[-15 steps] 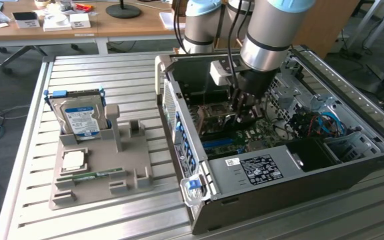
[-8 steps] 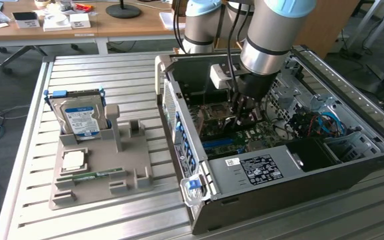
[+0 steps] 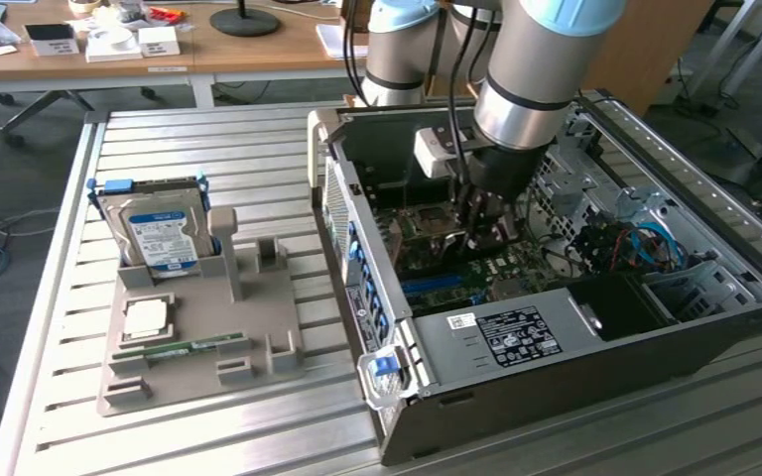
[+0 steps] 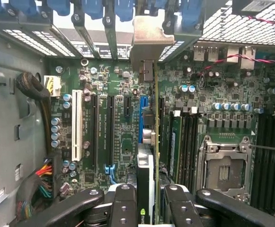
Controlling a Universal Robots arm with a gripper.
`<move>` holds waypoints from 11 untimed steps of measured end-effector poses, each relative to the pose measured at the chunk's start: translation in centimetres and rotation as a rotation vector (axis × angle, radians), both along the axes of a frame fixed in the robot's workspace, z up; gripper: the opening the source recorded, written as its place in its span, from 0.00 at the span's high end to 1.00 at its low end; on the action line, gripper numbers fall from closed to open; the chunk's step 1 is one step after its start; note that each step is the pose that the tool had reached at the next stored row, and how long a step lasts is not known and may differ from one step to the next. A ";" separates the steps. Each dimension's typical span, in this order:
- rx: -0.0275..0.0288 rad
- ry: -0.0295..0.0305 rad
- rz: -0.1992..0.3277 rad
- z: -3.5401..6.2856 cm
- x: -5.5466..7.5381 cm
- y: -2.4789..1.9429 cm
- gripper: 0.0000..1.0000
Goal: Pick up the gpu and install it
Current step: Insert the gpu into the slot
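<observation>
The gripper (image 4: 151, 210) has its fingers squeezed tight on the gpu (image 4: 146, 161). It holds the card up on its thin edge, so the edge can fit a slot. The gpu is right over the motherboard (image 4: 120, 142), with its silver end at the motherboard's back edge.

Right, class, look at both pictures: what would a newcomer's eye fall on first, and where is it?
The robot arm reaching down into the open computer case at the exterior view's right draws the eye first. In the wrist view, the gripper clamps the gpu edge-on over the green motherboard. On the grey tray at the exterior view's left, a hard drive stands on edge.
</observation>
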State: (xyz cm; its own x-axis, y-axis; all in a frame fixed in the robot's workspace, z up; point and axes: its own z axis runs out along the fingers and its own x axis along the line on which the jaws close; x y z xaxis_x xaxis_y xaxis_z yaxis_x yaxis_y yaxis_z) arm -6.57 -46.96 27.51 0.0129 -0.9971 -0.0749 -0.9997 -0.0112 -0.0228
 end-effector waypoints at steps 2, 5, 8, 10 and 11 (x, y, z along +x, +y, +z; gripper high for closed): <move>0.0000 0.0000 0.000 -0.23 0.0 0.00 0.73; 0.0000 0.0000 0.000 -0.68 -0.1 0.00 0.73; 0.0000 0.0000 0.000 -1.05 -0.1 0.00 0.73; -0.0002 0.0001 0.000 -1.11 -0.1 -0.01 0.73; -0.0002 0.0001 0.000 -1.11 -0.1 0.00 0.73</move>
